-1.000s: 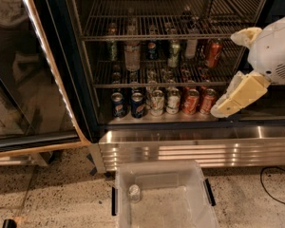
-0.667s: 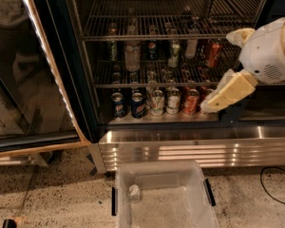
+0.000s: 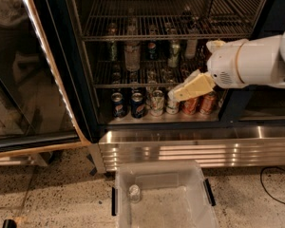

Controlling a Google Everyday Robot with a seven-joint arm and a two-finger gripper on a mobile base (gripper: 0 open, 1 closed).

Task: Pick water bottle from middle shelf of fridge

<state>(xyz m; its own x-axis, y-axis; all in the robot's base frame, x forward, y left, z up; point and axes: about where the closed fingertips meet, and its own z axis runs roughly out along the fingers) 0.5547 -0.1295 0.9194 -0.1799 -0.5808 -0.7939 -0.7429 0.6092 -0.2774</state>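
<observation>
The fridge (image 3: 194, 146) stands with its door swung open. The water bottle (image 3: 131, 55), clear with a pale label, stands upright on the middle shelf (image 3: 109, 82) left of centre, among darker bottles. My gripper (image 3: 175, 95), yellowish at the end of a white arm (image 3: 256, 61), reaches in from the right. It hangs at the shelf's front, lower than the water bottle and well to its right, in front of the cans on the bottom row. Nothing shows in its grasp.
The open glass door (image 3: 23, 65) with its light strip stands at the left. Pepsi cans (image 3: 128, 104), silver cans (image 3: 157, 102) and red cans (image 3: 208, 102) line the fridge floor. A green-labelled bottle (image 3: 174, 53) stands mid-shelf. A clear plastic bin (image 3: 190, 208) sits on the floor below.
The arm has swung left and the gripper has moved from in front of the red cans to in front of the silver cans. The bottles have not moved.
</observation>
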